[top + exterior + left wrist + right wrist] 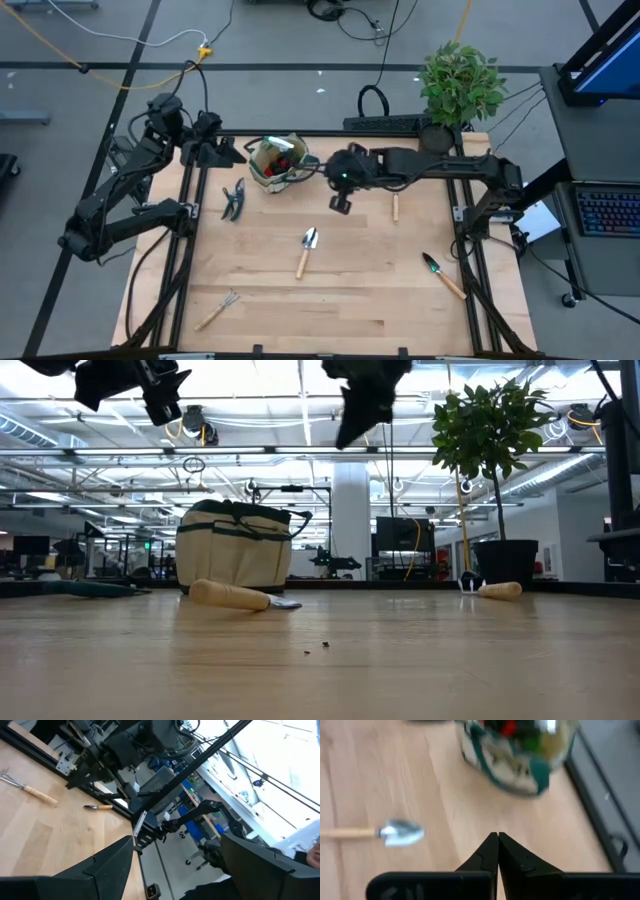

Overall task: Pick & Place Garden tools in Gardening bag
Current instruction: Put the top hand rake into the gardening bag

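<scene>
The beige gardening bag (278, 160) with green trim stands at the table's far edge, with red and green things showing inside it (520, 750). On the wood lie dark pruning shears (233, 200), a silver trowel (306, 250), a green-bladed trowel (442, 273), a rake (217, 310) and a wooden-handled tool (395, 207). My right gripper (340, 200) hangs above the table just right of the bag, slanting down, shut, with nothing between its fingers (498, 835). My left gripper (225, 152) is level at the bag's left side, raised, open and holding nothing (175, 850).
A leafy potted plant (460, 85) stands at the far right corner. Black frame rails (190, 200) border the table's left and right sides. Bare wood lies in the table's middle and along its near edge.
</scene>
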